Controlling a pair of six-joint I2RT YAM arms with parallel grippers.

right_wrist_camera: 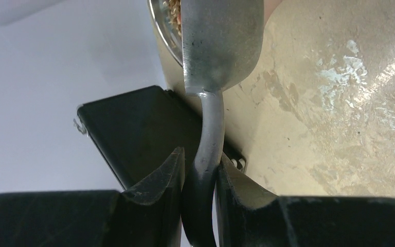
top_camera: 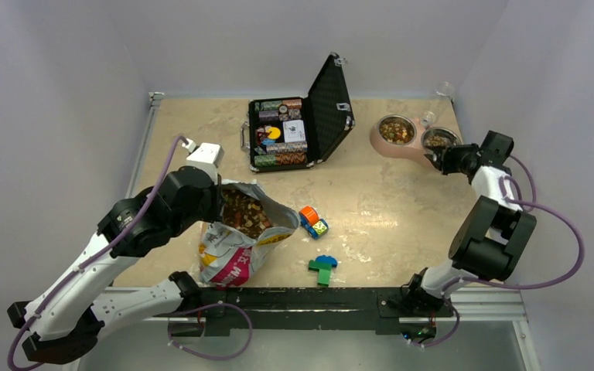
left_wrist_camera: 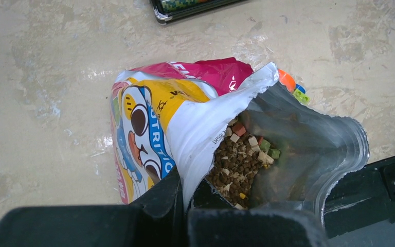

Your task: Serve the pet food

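Observation:
An open pet food bag stands at the near left, brown kibble showing in its mouth. My left gripper is shut on the bag's white torn rim, with kibble just beside the fingers. My right gripper is shut on the handle of a metal scoop. The scoop is tipped over the right bowl of a pink double feeder. Both bowls hold kibble, the left one included. The scoop's inside is hidden.
An open black case of poker chips lies at the back centre. A small toy car and green-blue bricks lie right of the bag. A clear cup stands behind the feeder. Walls close in on both sides.

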